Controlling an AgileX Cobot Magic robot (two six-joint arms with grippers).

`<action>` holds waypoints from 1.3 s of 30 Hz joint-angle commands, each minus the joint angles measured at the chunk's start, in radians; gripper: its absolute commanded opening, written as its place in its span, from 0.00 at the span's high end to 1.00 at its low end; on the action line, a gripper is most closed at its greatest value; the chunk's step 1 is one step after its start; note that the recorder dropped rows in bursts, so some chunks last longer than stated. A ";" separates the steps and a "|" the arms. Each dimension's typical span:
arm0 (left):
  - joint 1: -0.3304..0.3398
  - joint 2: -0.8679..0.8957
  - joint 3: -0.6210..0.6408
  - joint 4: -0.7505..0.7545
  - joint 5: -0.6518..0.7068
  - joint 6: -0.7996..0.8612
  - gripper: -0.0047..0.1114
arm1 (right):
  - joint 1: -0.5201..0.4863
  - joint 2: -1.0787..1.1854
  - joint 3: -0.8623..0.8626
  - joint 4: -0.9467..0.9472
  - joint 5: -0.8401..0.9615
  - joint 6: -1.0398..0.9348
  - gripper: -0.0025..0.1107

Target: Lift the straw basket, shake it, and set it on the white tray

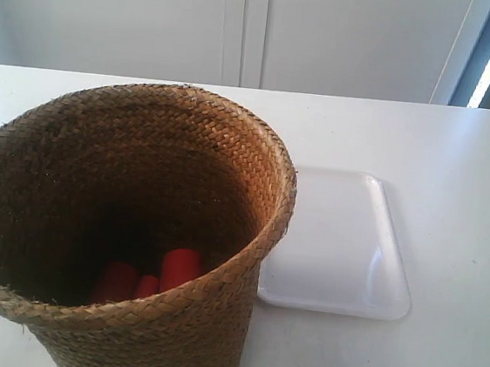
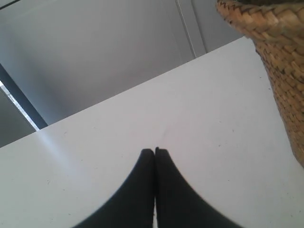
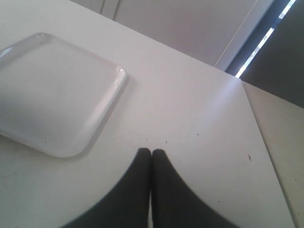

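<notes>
Nothing done yet: the straw basket (image 1: 131,180) stands lower left on the table (image 1: 458,162), seemingly touching the white tray (image 1: 343,246) beside it; left gripper (image 2: 155,151) and right gripper (image 3: 151,151) closed, empty

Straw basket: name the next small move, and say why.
Probably open the left end effector and ease it toward the straw basket: its jaws are shut and apart from the basket, which stands beside the white tray, not on it.
</notes>
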 commanded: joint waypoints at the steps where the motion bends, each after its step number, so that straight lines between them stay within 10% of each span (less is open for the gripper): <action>1: 0.000 -0.005 0.005 -0.005 -0.016 -0.004 0.96 | -0.001 -0.006 0.006 -0.007 -0.015 -0.008 0.98; 14: 0.000 -0.005 0.005 -0.005 -0.018 -0.379 0.96 | -0.001 -0.006 0.006 -0.023 -0.103 -0.008 0.98; 31: 0.000 -0.005 0.005 -0.012 -0.124 -0.473 0.96 | -0.001 -0.006 0.006 0.139 -0.484 0.274 0.98; 39: 0.000 -0.005 0.005 -0.366 -0.234 -0.528 0.96 | -0.001 -0.006 0.006 0.141 -0.724 0.635 0.98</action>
